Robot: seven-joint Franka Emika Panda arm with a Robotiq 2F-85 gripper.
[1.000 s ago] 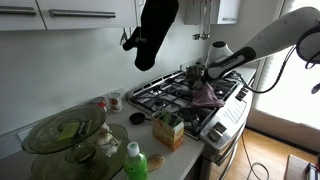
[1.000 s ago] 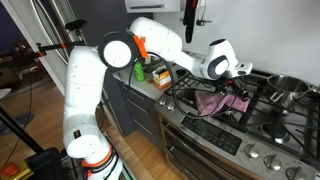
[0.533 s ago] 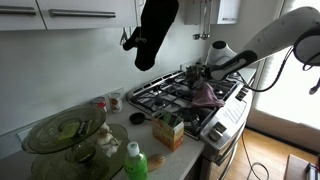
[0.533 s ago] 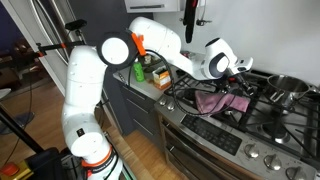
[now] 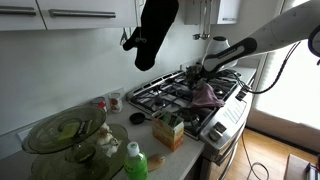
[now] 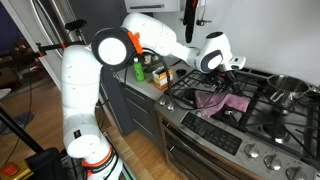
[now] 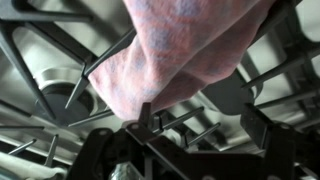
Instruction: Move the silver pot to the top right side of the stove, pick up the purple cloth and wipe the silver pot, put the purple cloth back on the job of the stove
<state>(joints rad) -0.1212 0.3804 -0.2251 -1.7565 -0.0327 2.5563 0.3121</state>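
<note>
Arm point(image 6: 82, 95): I have raised it since a second ago. The wrist now sits higher over the stove and has come off the cloth it was down on.
Stove point(image 5: 160, 95): unchanged. My arm hides part of its far end in an exterior view, and the wrist view gives me some grates and a burner.
Cloth point(image 6: 222, 102): in the same spot as before, crumpled on the front grates. In the wrist view it point(image 7: 190, 50) fills the top, its upper edge cut off.
Pot point(image 6: 289, 88): at the stove's far back corner, well apart from the cloth. It is large enough for me to make out the rim.
Pincer point(image 6: 232, 69): just above the cloth, spread, holding nothing. In the wrist view I see it only as dark blurs along the bottom. I cannot tell whether a tip brushes the fabric.
</note>
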